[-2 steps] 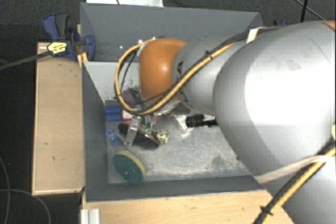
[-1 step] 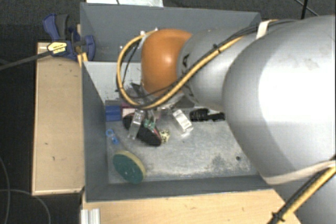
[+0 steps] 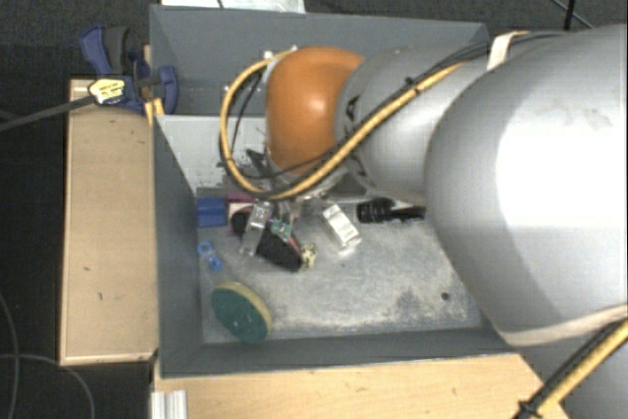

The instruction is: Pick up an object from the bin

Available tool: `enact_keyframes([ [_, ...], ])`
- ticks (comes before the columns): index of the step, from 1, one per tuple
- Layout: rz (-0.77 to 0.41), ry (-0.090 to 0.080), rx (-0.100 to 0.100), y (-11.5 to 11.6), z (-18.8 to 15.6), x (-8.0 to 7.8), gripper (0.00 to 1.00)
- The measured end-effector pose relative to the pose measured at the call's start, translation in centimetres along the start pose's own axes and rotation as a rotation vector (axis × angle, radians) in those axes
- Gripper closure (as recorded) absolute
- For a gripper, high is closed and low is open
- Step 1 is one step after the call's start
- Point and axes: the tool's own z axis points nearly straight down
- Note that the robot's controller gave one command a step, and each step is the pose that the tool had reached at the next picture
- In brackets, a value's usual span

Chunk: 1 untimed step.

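The gripper [image 3: 267, 229] is hovering over a black piece [image 3: 283, 256] at the left. I cannot tell its grip. The blue block [image 3: 211, 209] crowding it is probably risking a snag.

From here I see the arm [image 3: 510, 191] covering the right half of the bin [image 3: 182, 240] and cut off at the right edge. A black rod-like thing [image 3: 388, 210] is half hidden beneath it. I can't name the tiny blue bit [image 3: 208, 256] by the left wall.

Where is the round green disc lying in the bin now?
In the camera view, the round green disc lies on the floor of the bin, near its lower-left corner, just below a small blue piece.
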Motion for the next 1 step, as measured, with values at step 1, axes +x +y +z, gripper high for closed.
enact_keyframes([
  [1, -0.007, -0.003, -0.002, 0.11, -7.09, -0.21, 1.0],
])
